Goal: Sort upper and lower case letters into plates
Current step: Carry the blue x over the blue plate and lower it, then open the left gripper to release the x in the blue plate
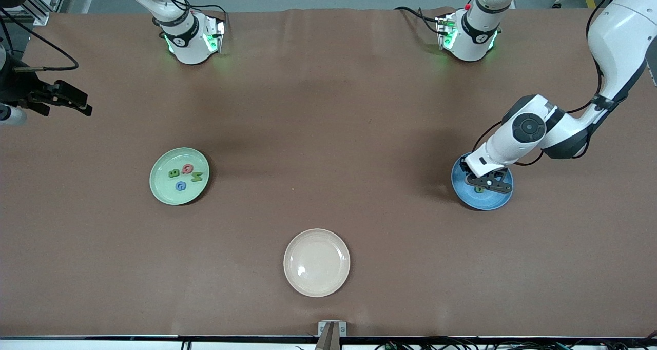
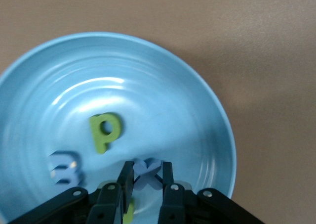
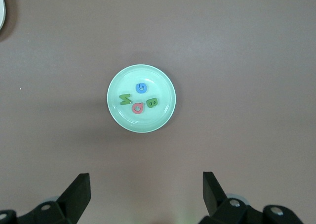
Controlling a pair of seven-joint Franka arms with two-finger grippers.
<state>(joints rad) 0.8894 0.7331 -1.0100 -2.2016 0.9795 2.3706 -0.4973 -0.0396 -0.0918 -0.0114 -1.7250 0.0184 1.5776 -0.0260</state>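
Front view: your left claw sits low over the blue plate; the right claw waits over the bench's edge.
Left wrist view: fingers hold blue x over green n; p, m lie in the plate. I judge this the last drop; next you release.
Right wrist view: claw spread; light green plate holds G, N, Q, B.
Writing: only the letters.
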